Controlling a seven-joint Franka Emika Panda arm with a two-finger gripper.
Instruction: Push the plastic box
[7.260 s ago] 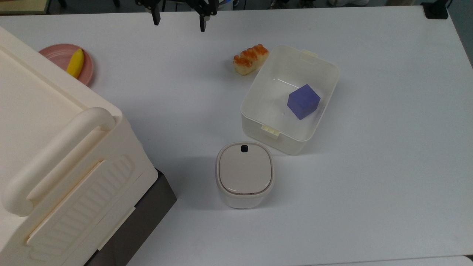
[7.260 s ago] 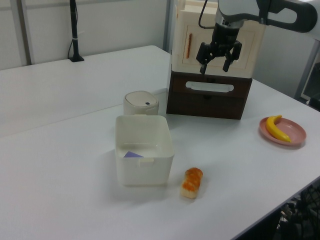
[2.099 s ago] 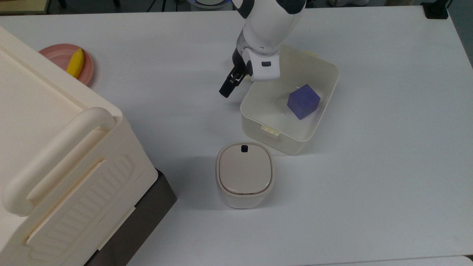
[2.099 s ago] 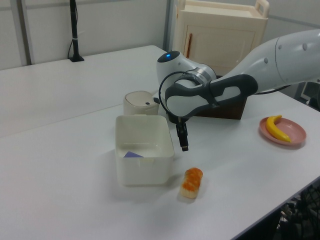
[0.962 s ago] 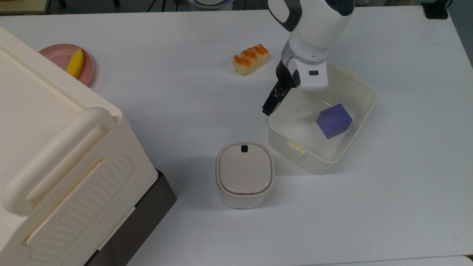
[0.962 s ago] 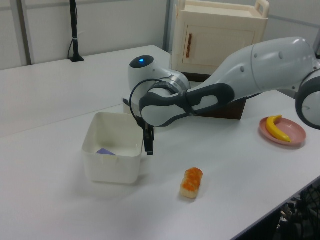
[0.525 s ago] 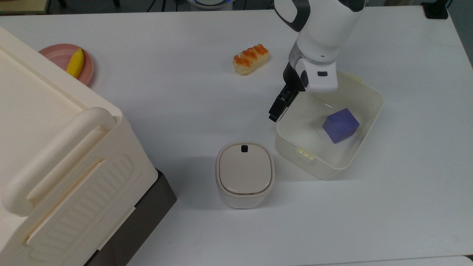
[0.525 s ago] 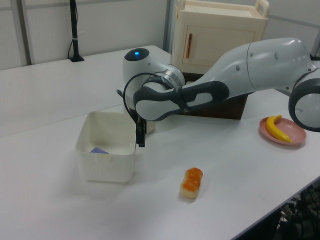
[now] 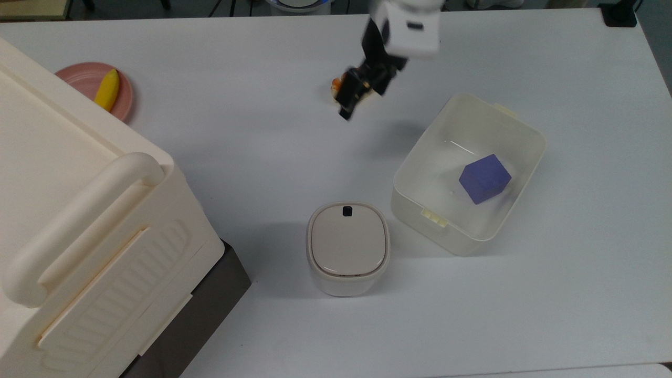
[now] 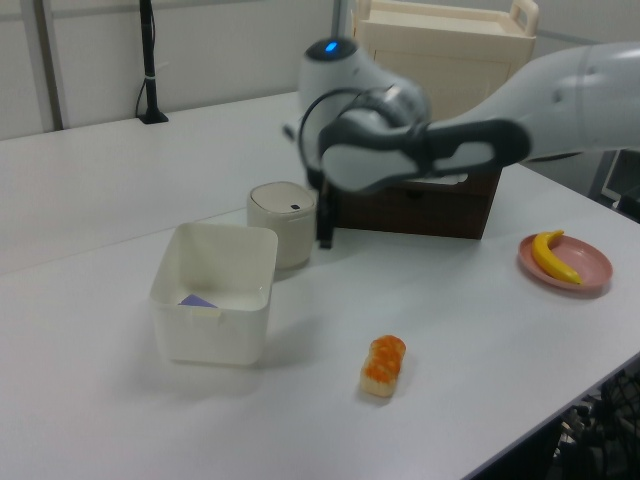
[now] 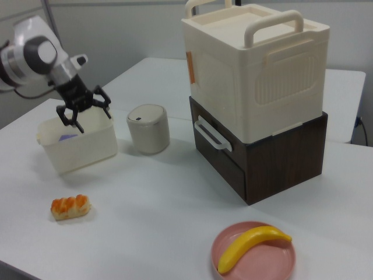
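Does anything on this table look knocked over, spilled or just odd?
Nothing is spilled or toppled. The translucent plastic box sits askew to the white table's edges, with a purple cube inside. A glazed bread roll lies bare on the table, unlike the banana on its pink plate.

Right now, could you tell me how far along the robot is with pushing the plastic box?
Done, it seems: the plastic box has slid away from the bread, where it first stood, and now sits beside the small lidded bin, with the purple cube inside. In hand: nothing; the gripper is open, raised and clear of the box. Left: probably only pulling the arm back.
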